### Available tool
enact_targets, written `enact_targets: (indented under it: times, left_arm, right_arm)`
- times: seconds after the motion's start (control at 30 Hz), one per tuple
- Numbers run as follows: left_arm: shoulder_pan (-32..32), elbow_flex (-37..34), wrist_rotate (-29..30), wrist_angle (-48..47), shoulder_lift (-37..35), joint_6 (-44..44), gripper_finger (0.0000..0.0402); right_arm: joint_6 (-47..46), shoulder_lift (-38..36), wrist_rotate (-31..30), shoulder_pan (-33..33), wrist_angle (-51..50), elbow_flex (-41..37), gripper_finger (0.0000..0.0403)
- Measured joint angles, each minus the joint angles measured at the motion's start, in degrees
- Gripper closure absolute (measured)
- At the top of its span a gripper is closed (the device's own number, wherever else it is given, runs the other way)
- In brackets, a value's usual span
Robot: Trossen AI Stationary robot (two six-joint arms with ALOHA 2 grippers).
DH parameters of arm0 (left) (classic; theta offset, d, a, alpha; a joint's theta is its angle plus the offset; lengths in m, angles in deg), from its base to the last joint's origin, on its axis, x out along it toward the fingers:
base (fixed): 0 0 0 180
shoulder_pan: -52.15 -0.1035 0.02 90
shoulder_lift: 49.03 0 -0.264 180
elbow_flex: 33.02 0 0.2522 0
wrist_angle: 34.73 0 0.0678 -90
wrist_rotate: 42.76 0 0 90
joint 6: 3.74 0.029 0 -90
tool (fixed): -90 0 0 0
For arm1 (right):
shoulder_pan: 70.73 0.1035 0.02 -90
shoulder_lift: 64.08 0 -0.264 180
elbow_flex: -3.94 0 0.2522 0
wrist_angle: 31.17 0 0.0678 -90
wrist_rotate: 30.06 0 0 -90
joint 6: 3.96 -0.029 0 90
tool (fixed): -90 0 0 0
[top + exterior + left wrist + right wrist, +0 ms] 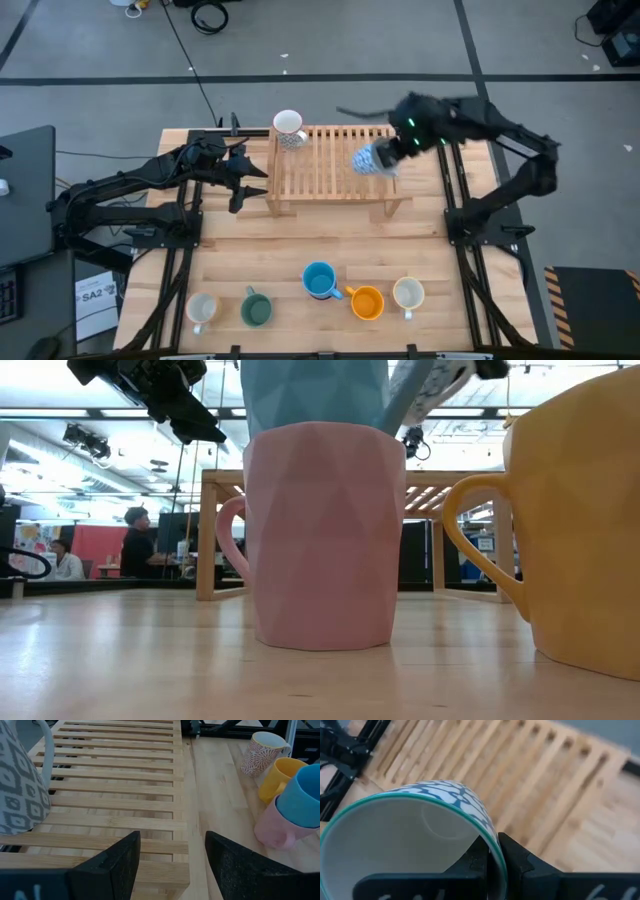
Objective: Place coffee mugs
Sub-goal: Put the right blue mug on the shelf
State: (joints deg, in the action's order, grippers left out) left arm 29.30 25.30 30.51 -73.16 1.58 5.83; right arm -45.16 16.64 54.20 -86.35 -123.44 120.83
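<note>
Right gripper (385,160) pinches the rim of a blue-and-white patterned mug (366,160), one finger inside and one outside, holding it tilted over the slatted wooden rack (330,180); in the right wrist view the mug (415,840) shows a white empty inside and a green rim, jaws pressed on its wall. Left gripper (250,185) hovers at the rack's left end with jaws spread, holding nothing; its fingers (110,865) show apart above the slats. A white mug with grey diamond pattern (289,128) stands upright on the rack's far left corner, inside empty. Along the table's near edge sit a cream mug (202,310), a dark green mug (255,308), a blue mug (320,281) stacked in a pink mug (320,540), an orange mug (366,302) and a white mug with a reddish pattern (408,294); contents of these cannot be told apart from the stacked pair. Table (300,250) is light wood, grey floor around with cables. Low view shows an office room behind with two people seated far off at the left (140,545)
</note>
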Motion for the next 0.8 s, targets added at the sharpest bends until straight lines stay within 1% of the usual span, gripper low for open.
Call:
enact_targets:
  times: [0.13,0.3,0.47,0.6,0.63,0.7,0.8]
  left_arm:
    - [0.0,0.0,0.0,0.0,0.0,0.0,0.0171]
    - [0.0,0.0,0.0,0.0,-0.02,0.0,0.0171]
    - [0.0,0.0,-0.01,-0.01,0.0,0.0,0.0171]
    - [0.0,0.0,-0.01,0.0,0.0,0.0,0.0171]
    - [0.0,0.0,0.0,-0.01,0.0,0.0,0.0171]
    - [0.0,0.0,0.0,0.0,0.0,0.0,0.0171]
    - [0.0,0.0,0.0,0.0,-0.01,0.0,0.0171]
  right_arm:
    - [7.81,7.12,4.15,-6.98,0.28,7.24,0.037]
    - [15.71,16.76,10.52,-13.16,0.42,15.48,0.037]
    - [21.82,25.89,14.83,-16.84,0.17,23.94,0.037]
    - [24.01,32.39,15.87,-18.29,-1.79,31.51,0.037]
    - [24.46,33.35,15.95,-18.53,-1.53,32.03,0.037]
    - [25.04,33.72,16.54,-19.16,0.35,30.57,0.037]
    - [26.02,34.75,17.63,-19.84,-0.7,30.64,0.037]
